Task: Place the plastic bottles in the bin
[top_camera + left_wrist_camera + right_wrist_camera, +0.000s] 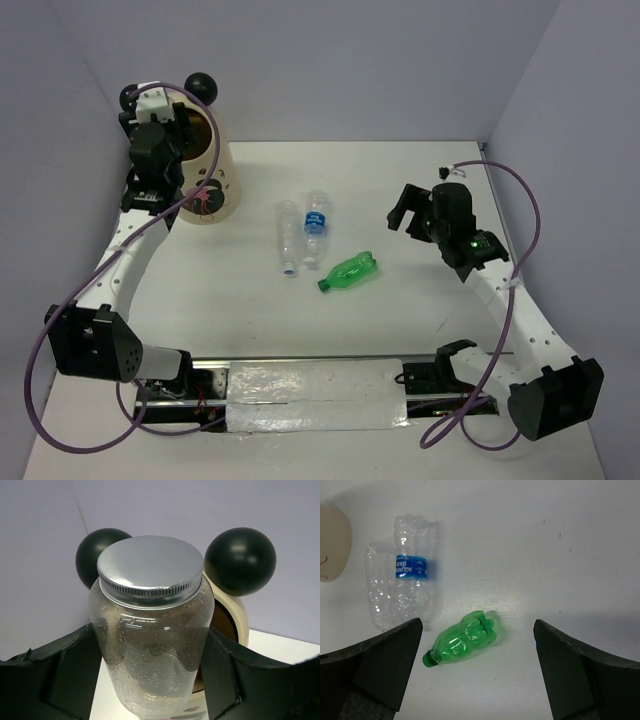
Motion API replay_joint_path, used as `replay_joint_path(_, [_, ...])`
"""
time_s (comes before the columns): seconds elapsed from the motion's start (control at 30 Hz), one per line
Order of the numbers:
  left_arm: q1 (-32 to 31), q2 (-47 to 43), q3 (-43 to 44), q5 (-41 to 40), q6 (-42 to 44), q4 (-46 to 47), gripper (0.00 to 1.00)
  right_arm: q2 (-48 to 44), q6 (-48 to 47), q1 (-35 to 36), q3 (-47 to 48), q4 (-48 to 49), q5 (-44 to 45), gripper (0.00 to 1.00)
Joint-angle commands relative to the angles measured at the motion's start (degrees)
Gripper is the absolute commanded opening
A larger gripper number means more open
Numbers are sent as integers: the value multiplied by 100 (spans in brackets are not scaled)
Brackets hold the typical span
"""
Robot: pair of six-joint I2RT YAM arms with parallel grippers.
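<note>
My left gripper (152,680) is shut on the short wide clear bottle (150,645) with a silver cap, held just in front of the cream bin (212,170) and its two black ball ears (240,560). In the top view the left gripper (160,140) sits at the bin's rim. The slim clear bottle (288,238), the clear bottle with a blue label (317,226) and the green bottle (349,271) lie on the table. My right gripper (412,215) is open and empty, above and right of the green bottle (460,642).
Grey walls close in the table at the back and both sides. A silver-taped rail (315,395) runs along the near edge between the arm bases. The blue-label bottle (412,570) and the bin's side (332,542) show in the right wrist view.
</note>
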Motion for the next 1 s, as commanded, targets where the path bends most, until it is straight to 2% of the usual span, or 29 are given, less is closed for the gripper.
replay_joint_path(0.0, [109, 108, -210, 378, 129, 1195, 70, 41, 81, 53, 311, 102, 2, 100])
replay_joint_path(0.23, [259, 583, -175, 501, 85, 1301, 74, 111, 117, 62, 285, 94, 19, 100])
replay_joint_path(0.3, [277, 679, -193, 501, 68, 1319, 79, 111, 134, 54, 267, 94, 19, 100])
replay_joint_path(0.43, [312, 802, -211, 493, 59, 1249, 98, 137, 161, 45, 267, 85, 19, 100])
replay_joint_path(0.53, [312, 741, -123, 554, -55, 951, 99, 129, 196, 62, 285, 85, -7, 100])
replay_joint_path(0.8, [303, 241, 545, 1054, -345, -376, 100, 32, 284, 62, 197, 120, -86, 100])
replay_joint_path(0.9, [155, -58, 948, 1231, -485, -1227, 99, -55, 275, 62, 144, 103, -77, 100])
replay_joint_path(0.93, [84, -137, 1219, 1213, -547, -1908, 99, -73, 266, 62, 127, 103, -60, 100])
replay_joint_path(0.97, [-38, -164, 1326, 1152, -608, -2211, 99, -91, 266, 62, 109, 103, -34, 100])
